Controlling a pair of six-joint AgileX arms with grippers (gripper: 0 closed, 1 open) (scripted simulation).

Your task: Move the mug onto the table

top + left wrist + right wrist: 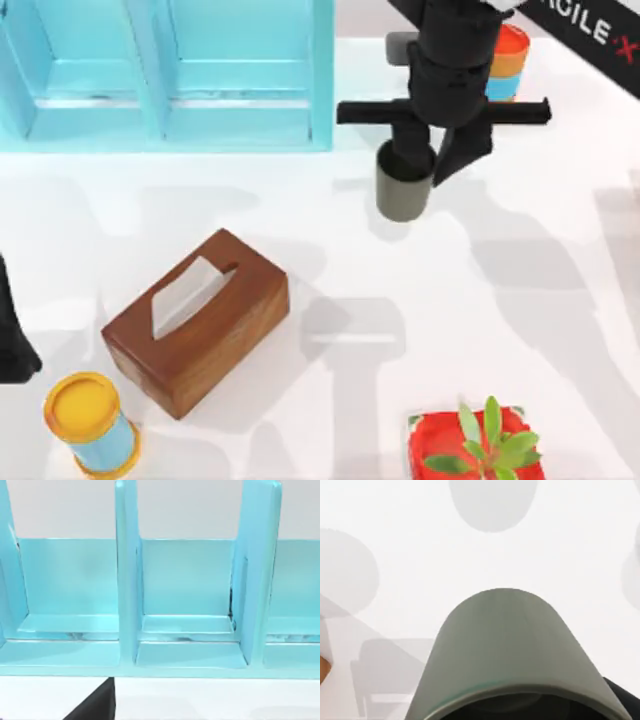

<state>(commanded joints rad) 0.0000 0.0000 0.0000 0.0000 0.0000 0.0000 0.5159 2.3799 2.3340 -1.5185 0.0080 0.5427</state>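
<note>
The right gripper [432,160] hangs just off the front right corner of the light-blue shelf unit [165,75], its two dark fingers closed around the rim of the small dark grey-green cylindrical mug [403,188]. The mug is upright, out in front of the shelf unit and over the large flat white table [480,300]. It seems to hang above the table rather than stand on it, since a round shadow lies apart from it in the right wrist view, though the gap itself cannot be seen.

Behind the gripper, further right of the shelf unit, stands an orange can with a blue band [507,62]. Well in front of the shelf unit lie a brown wooden tissue box [197,320], a yellow-topped can with a blue band [92,422] and a red pot holding a green plant [470,445].

The left arm [15,330] is parked in front of the shelf unit's left end, at the table's left edge; I cannot tell how its fingers stand.
</note>
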